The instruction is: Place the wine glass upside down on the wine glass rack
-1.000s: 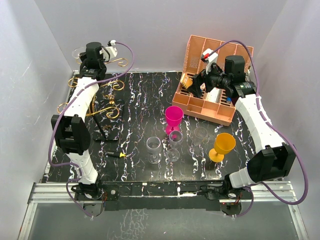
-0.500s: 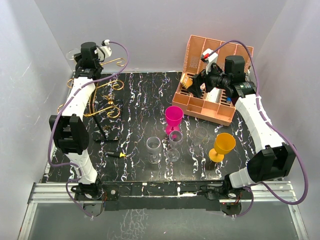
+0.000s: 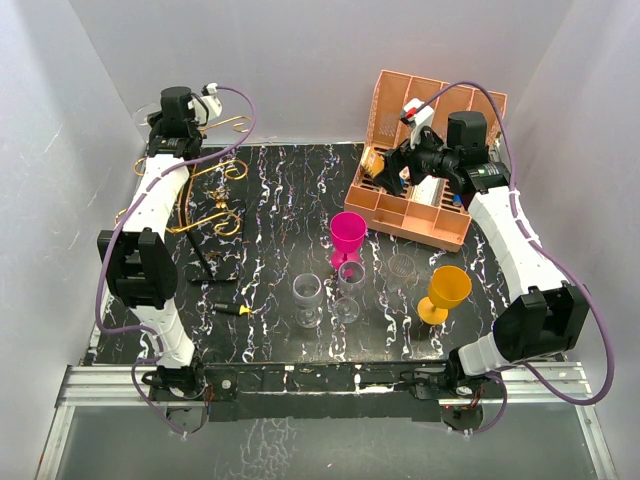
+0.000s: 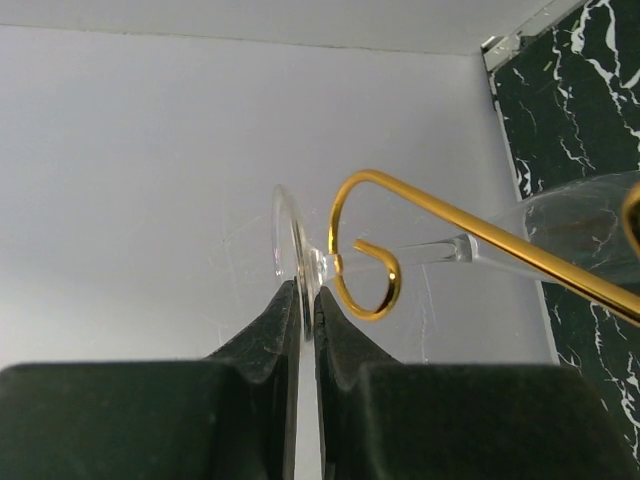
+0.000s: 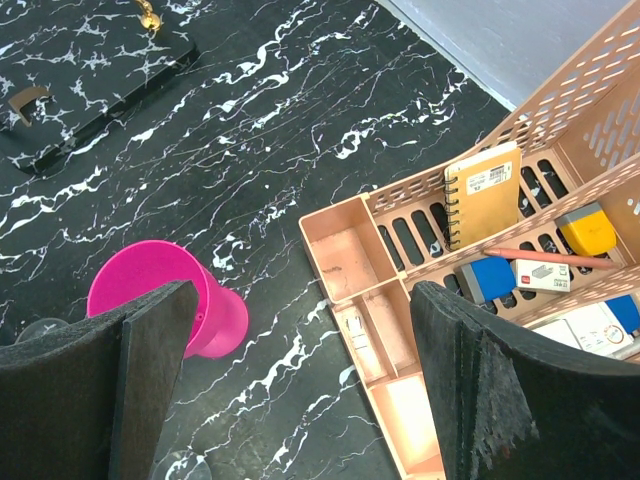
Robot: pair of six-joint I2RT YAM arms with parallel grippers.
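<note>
My left gripper [image 4: 300,292] is shut on the edge of the round foot of a clear wine glass [image 4: 432,253]. The glass lies sideways, and its stem passes through a curled scroll arm of the gold wire wine glass rack [image 4: 500,237]. The bowl points toward the table at the right. In the top view my left gripper [image 3: 168,118] is high at the back left, over the rack [image 3: 222,205], which stands on a black base [image 3: 215,262]. My right gripper [image 5: 300,335] is open and empty, held over the front left corner of the pink organiser.
A salmon-pink organiser [image 3: 415,215] holding a notebook and erasers stands at the back right. A magenta cup [image 3: 348,232], three clear glasses [image 3: 308,292] and an orange goblet [image 3: 447,290] stand mid-table. A small black tool with a yellow tip [image 3: 235,310] lies front left.
My left gripper has moved a little left and down with the glass foot in it. The right arm has barely moved.
</note>
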